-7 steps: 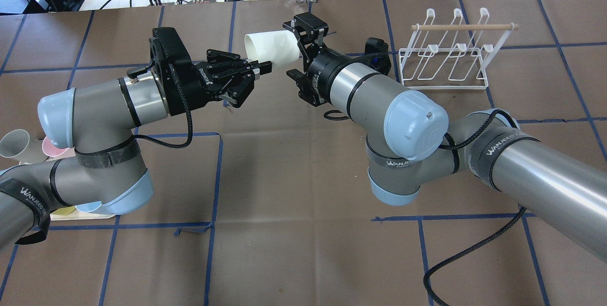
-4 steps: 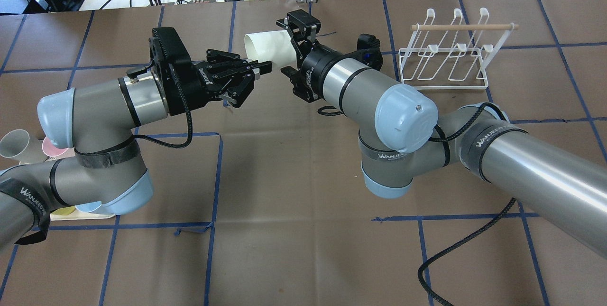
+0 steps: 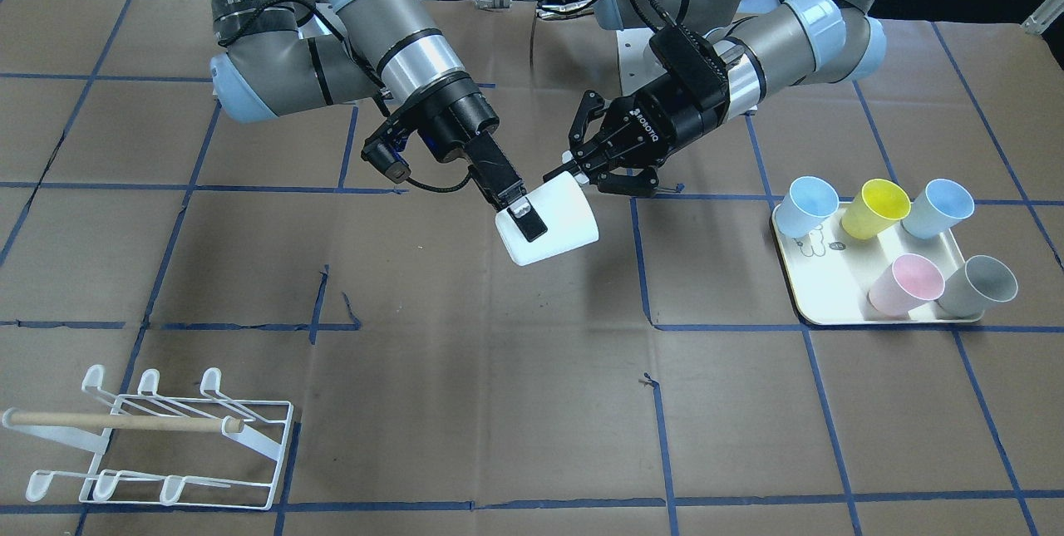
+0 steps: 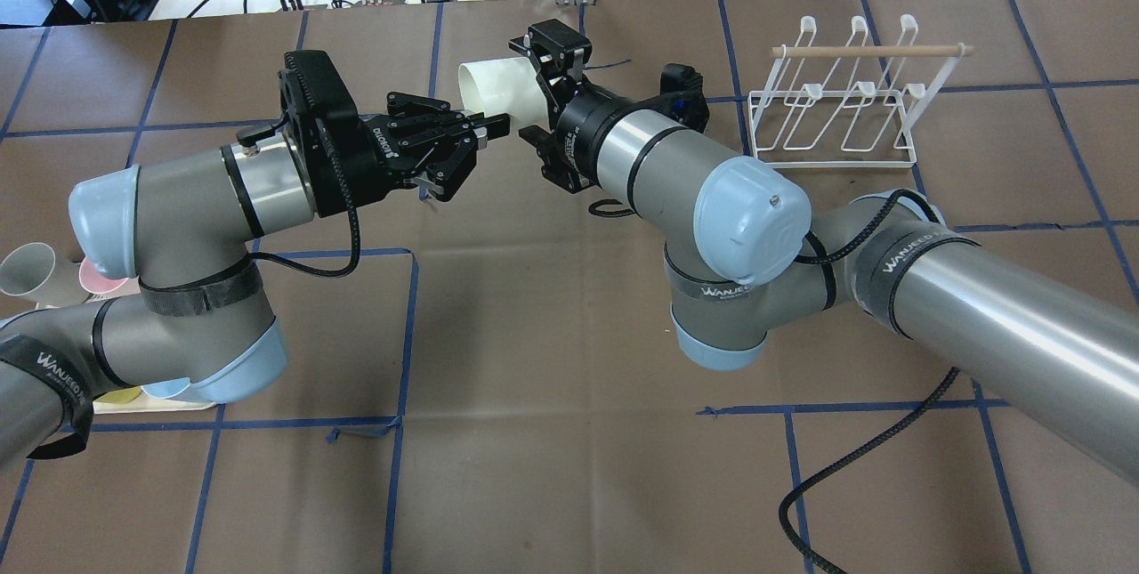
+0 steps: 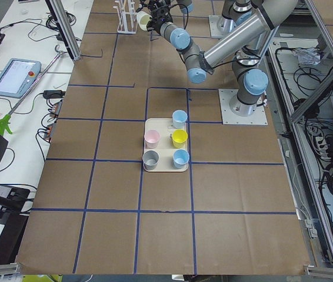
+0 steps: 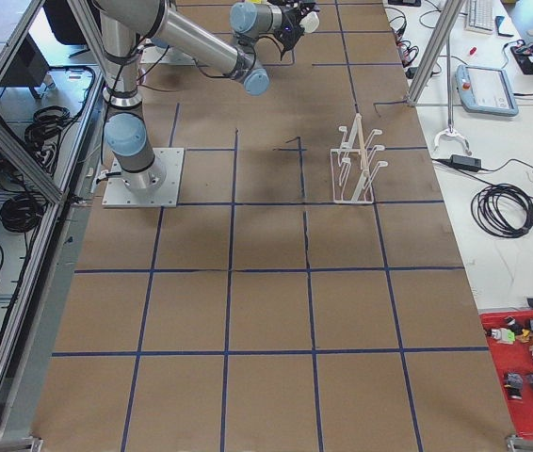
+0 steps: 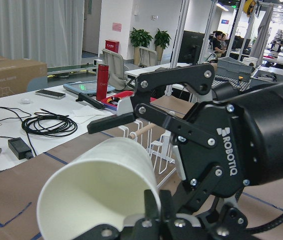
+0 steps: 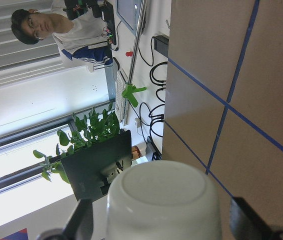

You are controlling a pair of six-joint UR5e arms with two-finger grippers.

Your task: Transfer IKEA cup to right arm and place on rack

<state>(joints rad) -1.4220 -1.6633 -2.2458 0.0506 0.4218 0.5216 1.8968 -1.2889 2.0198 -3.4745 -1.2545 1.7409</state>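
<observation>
**Mid-air hand-over: the right gripper sits farther along the cup than a second ago.**

In the overhead view the silver-grey left arm [image 4: 178,209] enters from the left with its elbow bent and its forearm roughly level, unmoved since the earlier frame. Its black two-finger left gripper [image 4: 491,123] is pinched shut on the rim of the white tapered plastic cup [image 4: 498,84], and the left wrist view shows one finger inside the mouth. The cup lies on its side above the brown-papered table [image 4: 534,334], its base turned toward the right arm [image 4: 676,165]. That arm has shifted leftward, away from the white wire rack with a wooden dowel [image 4: 836,102], which stands on the table well apart to the right. The black right gripper [image 4: 538,92] is spread wide and straddles the cup's base end. The right wrist view shows a gap at each side.
</observation>
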